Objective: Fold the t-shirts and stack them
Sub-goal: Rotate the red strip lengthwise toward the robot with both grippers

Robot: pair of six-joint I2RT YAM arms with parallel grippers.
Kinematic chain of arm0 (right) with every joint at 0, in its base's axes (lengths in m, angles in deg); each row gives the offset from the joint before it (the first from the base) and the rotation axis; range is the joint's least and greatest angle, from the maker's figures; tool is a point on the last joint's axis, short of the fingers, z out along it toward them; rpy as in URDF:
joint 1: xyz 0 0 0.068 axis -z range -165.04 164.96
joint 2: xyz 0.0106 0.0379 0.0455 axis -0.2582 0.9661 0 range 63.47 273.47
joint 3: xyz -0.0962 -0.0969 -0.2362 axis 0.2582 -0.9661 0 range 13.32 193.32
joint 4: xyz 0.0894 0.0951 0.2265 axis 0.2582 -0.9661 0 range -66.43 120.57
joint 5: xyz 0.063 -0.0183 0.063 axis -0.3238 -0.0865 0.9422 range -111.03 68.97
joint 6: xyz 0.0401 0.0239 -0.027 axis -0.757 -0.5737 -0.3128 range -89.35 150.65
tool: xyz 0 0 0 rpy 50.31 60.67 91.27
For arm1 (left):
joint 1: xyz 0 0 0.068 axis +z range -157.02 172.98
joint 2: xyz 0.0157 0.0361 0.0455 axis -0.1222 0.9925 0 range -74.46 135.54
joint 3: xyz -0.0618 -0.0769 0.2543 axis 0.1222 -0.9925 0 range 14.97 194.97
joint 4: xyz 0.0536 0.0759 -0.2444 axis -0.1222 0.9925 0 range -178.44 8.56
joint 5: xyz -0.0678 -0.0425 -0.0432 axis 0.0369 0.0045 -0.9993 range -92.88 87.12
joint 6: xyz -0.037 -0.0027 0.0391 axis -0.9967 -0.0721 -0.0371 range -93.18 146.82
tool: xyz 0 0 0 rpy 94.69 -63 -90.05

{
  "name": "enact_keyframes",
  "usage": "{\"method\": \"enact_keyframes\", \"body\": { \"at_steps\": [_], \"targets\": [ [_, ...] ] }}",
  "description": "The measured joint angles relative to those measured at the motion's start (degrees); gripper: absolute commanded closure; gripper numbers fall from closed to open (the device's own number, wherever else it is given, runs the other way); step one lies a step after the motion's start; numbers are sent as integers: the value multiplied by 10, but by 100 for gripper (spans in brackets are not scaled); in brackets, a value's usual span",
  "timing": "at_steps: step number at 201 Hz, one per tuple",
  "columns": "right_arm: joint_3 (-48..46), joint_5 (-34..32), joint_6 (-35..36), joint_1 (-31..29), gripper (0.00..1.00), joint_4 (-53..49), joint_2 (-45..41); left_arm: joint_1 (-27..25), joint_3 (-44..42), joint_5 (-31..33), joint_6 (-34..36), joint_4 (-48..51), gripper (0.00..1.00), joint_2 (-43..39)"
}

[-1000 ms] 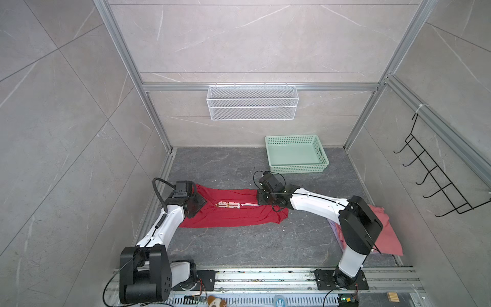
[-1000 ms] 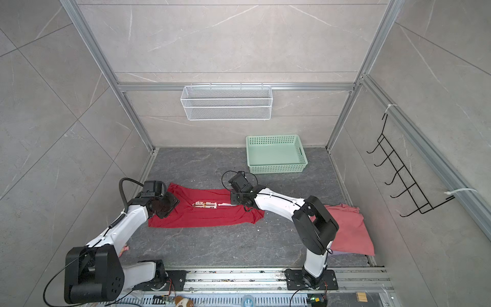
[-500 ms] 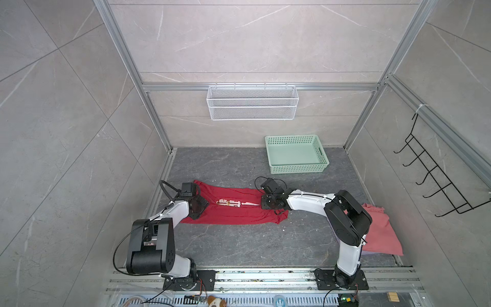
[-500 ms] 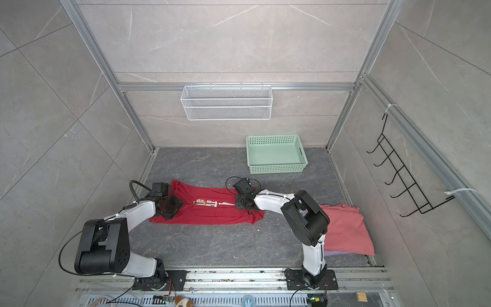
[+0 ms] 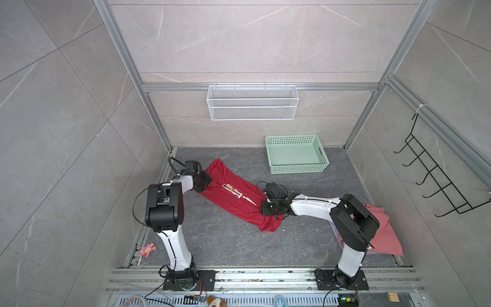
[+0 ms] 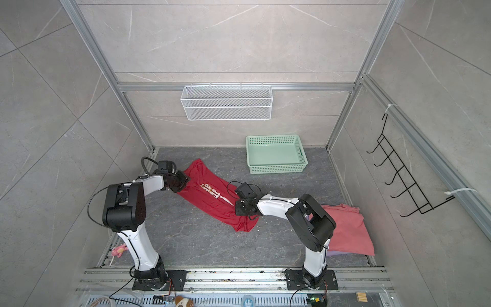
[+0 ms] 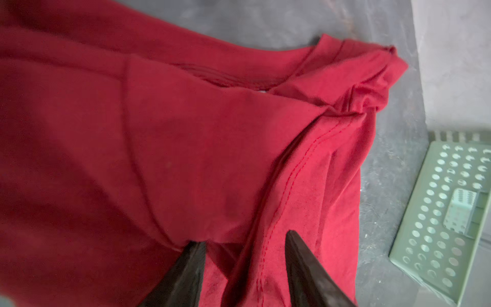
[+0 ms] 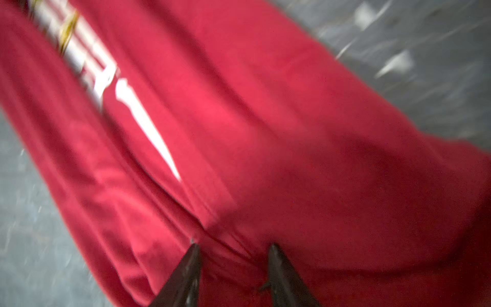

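Red shirt narrowed to a long strip, folding only partly done.

My left gripper [image 7: 244, 265] has its fingers parted around a hemmed fold at one end of the red t-shirt [image 5: 233, 202]; my right gripper [image 8: 233, 268] stands likewise at the other end, and whether either truly pinches cloth I cannot tell. The shirt lies diagonally on the grey floor [image 5: 239, 244]. The salmon-pink t-shirt [image 5: 382, 234] lies folded on a lavender one by my right base, so cross-folding and stacking the red one remain, I judge.

Three t-shirts [image 5: 239, 202], one green basket [image 5: 296, 170], one wire shelf [image 5: 252, 102].
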Motion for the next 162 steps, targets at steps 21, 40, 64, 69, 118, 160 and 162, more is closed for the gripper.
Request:
{"method": "enact_keyframes", "body": {
  "at_steps": [21, 40, 64, 69, 118, 160, 162],
  "targets": [
    [-3, 16, -7, -34, 55, 1, -2, -6, 59, -31, 18, 10, 48, 43],
    [-6, 22, -21, -64, 54, 10, -2, -16, 121, -56, 32, 22, 48, 85],
    [-8, 23, -49, -99, 54, 22, 0, -38, 217, -73, 52, 53, 48, 144],
    [-7, 23, -55, -105, 54, 24, 2, -45, 238, -75, 56, 58, 48, 157],
    [37, 19, -102, -150, 53, 29, 37, -99, 361, -108, 56, 71, 48, 241],
    [56, 9, -118, -160, 52, 11, 46, -106, 388, -126, 38, 62, 48, 262],
    [56, 9, -118, -160, 51, 10, 46, -106, 388, -126, 37, 62, 48, 262]
  ]
}}
